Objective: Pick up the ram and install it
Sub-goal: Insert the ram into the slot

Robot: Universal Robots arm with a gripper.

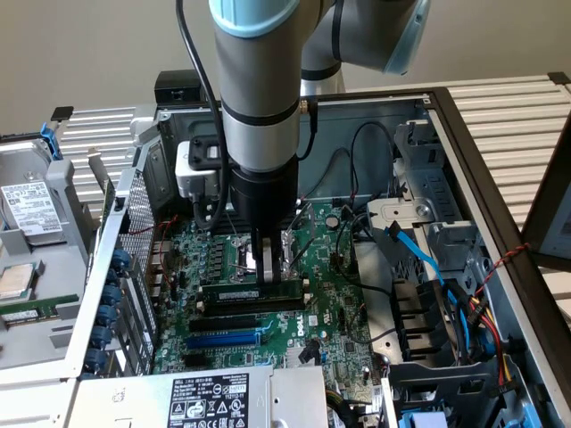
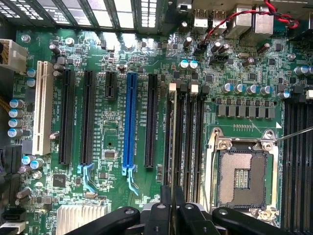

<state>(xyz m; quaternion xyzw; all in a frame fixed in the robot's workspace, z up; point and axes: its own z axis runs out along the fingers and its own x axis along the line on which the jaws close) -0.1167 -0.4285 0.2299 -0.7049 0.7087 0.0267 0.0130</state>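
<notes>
Closest in, the gripper [image 2: 172,208] is clenched on the middle of the ram [image 2: 172,137], which it holds upright on edge, lined up along the black memory slots [image 2: 189,142]. Beyond, on the green motherboard [image 2: 113,132], the blue slot [image 2: 130,120] lies to one side of the ram and the open processor socket [image 2: 243,178] to the other. Farther out, the exterior view shows the arm [image 1: 259,89] reaching down into the open computer case [image 1: 357,109].

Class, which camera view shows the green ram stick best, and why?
The exterior view: the ram shows its long side face there. The wrist view catches the ram edge-on, as a thin strip.
</notes>
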